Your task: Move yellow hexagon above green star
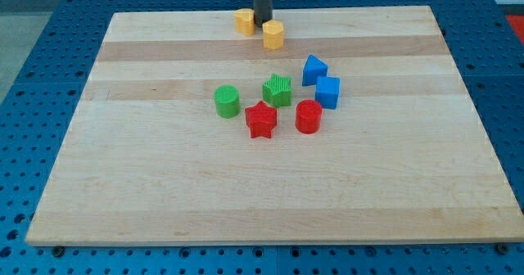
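Two yellow blocks sit near the board's top edge. The right one (pixel 273 34) looks like a hexagon. I cannot make out the shape of the left one (pixel 245 20). My tip (pixel 264 24) stands between them, just above and left of the hexagon and close to both. The green star (pixel 277 90) lies near the board's middle, straight below the yellow hexagon with a gap between them.
A green cylinder (pixel 227 101) sits left of the green star. A red star (pixel 261 119) and a red cylinder (pixel 308 116) lie below it. Two blue blocks (pixel 314 69) (pixel 327 92) lie to its right. The wooden board (pixel 123 185) rests on a blue perforated table.
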### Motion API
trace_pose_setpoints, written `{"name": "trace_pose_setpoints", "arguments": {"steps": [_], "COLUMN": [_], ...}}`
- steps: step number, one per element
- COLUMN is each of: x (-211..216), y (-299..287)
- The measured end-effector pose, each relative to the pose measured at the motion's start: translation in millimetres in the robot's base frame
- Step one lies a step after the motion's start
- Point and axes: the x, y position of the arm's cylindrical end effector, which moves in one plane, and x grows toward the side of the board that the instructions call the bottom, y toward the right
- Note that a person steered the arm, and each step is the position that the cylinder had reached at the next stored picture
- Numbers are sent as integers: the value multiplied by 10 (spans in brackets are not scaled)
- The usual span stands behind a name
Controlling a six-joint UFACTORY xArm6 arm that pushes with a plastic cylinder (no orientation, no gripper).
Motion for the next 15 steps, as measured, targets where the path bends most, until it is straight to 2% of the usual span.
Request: {"name": "trace_pose_setpoints", "arguments": {"steps": [2, 6, 7, 12, 13, 15], "x": [57, 66, 187, 752, 760, 760], "y": [-8, 536, 533, 317, 220, -299]}}
